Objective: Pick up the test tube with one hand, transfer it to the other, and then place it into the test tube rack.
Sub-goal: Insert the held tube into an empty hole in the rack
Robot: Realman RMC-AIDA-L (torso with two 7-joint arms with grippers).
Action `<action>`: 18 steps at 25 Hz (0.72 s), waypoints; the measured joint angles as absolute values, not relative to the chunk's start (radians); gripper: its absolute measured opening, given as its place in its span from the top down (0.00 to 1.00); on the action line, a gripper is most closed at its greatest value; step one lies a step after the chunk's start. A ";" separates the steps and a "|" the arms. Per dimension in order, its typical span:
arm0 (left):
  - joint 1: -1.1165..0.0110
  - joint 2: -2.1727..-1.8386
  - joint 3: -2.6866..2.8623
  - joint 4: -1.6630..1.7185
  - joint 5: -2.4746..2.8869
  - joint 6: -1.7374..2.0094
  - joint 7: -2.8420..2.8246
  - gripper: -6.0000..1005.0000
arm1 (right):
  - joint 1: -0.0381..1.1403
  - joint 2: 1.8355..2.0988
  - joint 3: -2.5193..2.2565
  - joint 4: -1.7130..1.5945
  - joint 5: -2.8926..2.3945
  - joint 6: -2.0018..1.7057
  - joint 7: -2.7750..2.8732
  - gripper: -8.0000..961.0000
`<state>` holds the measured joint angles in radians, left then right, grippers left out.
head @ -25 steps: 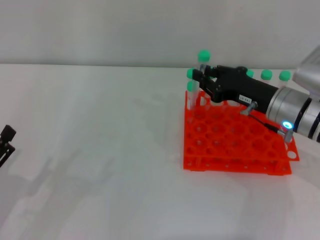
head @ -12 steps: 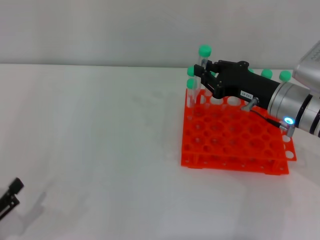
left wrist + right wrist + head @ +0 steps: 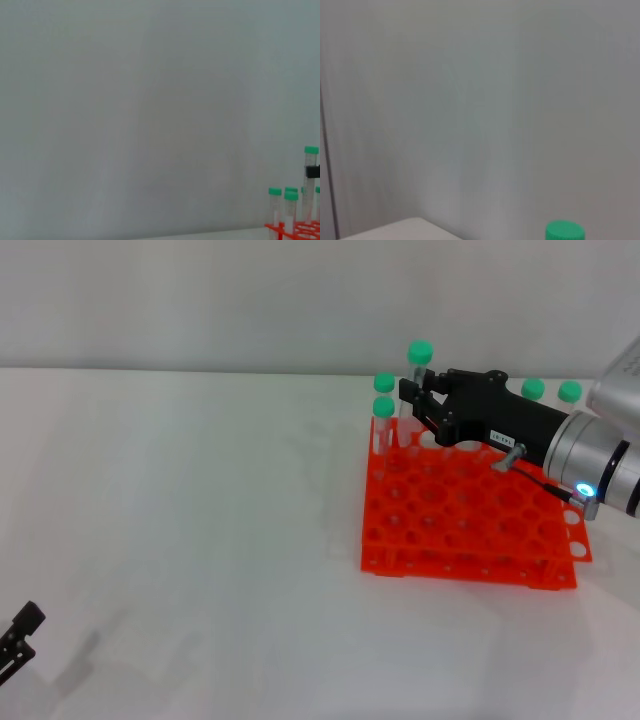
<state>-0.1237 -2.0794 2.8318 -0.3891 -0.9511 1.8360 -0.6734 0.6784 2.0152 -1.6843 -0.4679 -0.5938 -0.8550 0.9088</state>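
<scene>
My right gripper (image 3: 414,398), black with a small white label and a blue light on its wrist, is shut on the test tube (image 3: 419,358). The tube stands upright over the back row of the orange-red test tube rack (image 3: 450,530), its green cap above the fingers. Its lower end shows below the fingers, reaching down into the rack. The cap also shows in the right wrist view (image 3: 564,232), and the tube shows in the left wrist view (image 3: 310,167). My left gripper (image 3: 18,632) is low at the near left edge, far from the rack; only its tip shows.
Two other green-capped tubes (image 3: 383,400) stand in the rack's back left corner, right beside the held tube. Two more green caps (image 3: 551,391) show behind my right arm. A white table (image 3: 200,520) lies to the left of the rack, and a plain wall stands behind.
My right gripper has carried the tube a little to the right along the rack's back row. My left arm has dropped from the mid-left edge to the bottom left corner.
</scene>
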 joint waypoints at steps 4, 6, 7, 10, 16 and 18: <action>-0.130 -2.079 2.832 -0.390 -0.953 1.833 -0.662 0.12 | 0.680 2.017 -1.684 -0.469 -0.590 -0.829 0.885 0.78; -0.131 -2.079 2.832 -0.385 -0.959 1.833 -0.653 0.12 | 0.679 2.019 -1.684 -0.469 -0.586 -0.819 0.876 0.78; -0.131 -2.080 2.832 -0.383 -0.964 1.833 -0.651 0.12 | 0.680 2.019 -1.683 -0.470 -0.586 -0.812 0.873 0.78; -0.135 -2.081 2.832 -0.383 -0.970 1.835 -0.650 0.12 | 0.686 2.021 -1.683 -0.469 -0.587 -0.785 0.863 0.78; -0.141 -2.082 2.832 -0.383 -0.972 1.828 -0.649 0.12 | 0.687 2.023 -1.689 -0.468 -0.591 -0.766 0.859 0.78; -0.141 -2.082 2.832 -0.383 -0.973 1.828 -0.649 0.12 | 0.685 2.024 -1.691 -0.467 -0.591 -0.765 0.859 0.78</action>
